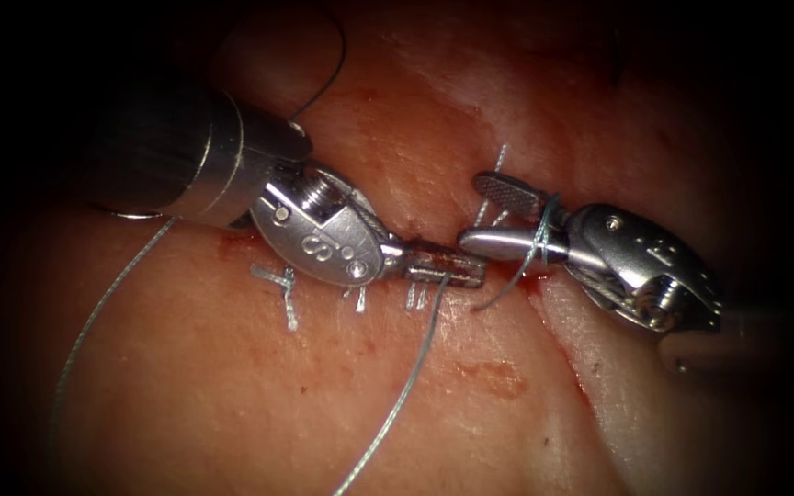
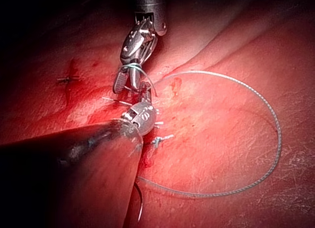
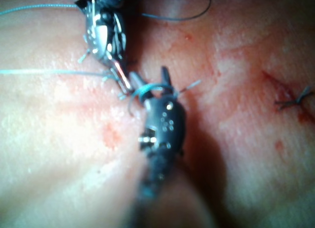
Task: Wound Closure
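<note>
Blue-grey thread [image 1: 397, 395]: thin, limp and very light, probably slick where wet with red fluid [image 1: 493, 377], and likely to fray or kink if crushed. Runs from the left edge of the tissue [image 1: 232, 395] in a wide slack loop up to the cut [image 1: 573, 372]. Clamped there in the left claw [image 1: 457, 269], jaws together on it just left of the cut. Wound in a turn around the right claw [image 1: 475, 213], jaws apart and gripping nothing, with a short free tail hanging below. Best gripped flat across the jaw pads on a plain run close to the cut, firmly but not hard. Soft, yielding tissue, liable to tear at a stitch under a sharp pull. Short cut ends [image 1: 285, 289] standing up left of the cut. A thin dark arc [image 1: 334, 64] above the left shaft, perhaps the needle, clear of both claws; cannot tell.
</note>
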{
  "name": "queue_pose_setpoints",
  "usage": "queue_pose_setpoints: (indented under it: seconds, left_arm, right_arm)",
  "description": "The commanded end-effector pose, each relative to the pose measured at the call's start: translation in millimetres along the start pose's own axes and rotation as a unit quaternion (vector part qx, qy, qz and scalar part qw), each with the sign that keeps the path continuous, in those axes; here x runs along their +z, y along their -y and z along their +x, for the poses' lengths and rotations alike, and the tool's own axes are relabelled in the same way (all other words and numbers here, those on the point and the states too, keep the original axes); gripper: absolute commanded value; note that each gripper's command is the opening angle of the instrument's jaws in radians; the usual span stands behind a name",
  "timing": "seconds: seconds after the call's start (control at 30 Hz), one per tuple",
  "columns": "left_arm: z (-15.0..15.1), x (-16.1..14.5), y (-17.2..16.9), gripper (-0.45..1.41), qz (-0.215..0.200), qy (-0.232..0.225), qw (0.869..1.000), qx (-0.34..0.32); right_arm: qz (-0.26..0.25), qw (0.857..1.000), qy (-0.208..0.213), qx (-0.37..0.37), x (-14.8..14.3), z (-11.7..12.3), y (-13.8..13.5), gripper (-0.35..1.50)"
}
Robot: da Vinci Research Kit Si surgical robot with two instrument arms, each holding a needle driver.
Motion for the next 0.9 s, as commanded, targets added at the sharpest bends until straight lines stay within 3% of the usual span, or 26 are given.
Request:
queue_pose_setpoints:
  seconds: [0.03,0.3,0.63,0.9]
  left_arm:
    - [-0.3,0.8,-0.1,-0.45,0.001,-0.001,1.000,0.000]
    - [0.6,1.5,-0.4,-0.45,-0.002,-0.004,1.000,0.001]
    - [-0.4,2.2,0.6,-0.45,-0.004,-0.004,1.000,0.001]
    - [-1.3,2.1,1.5,-0.45,-0.005,-0.003,1.000,0.001]
  right_arm:
    - [-0.010,1.000,0.002,0.003,0.4,-1.0,0.0,0.51]
    - [-0.051,0.998,0.011,0.023,0.0,-1.9,-0.9,0.51]
    - [-0.096,0.993,0.033,0.054,0.4,-2.9,-2.3,0.52]
    - [-0.138,0.986,0.033,0.083,0.2,-3.2,-3.7,0.66]
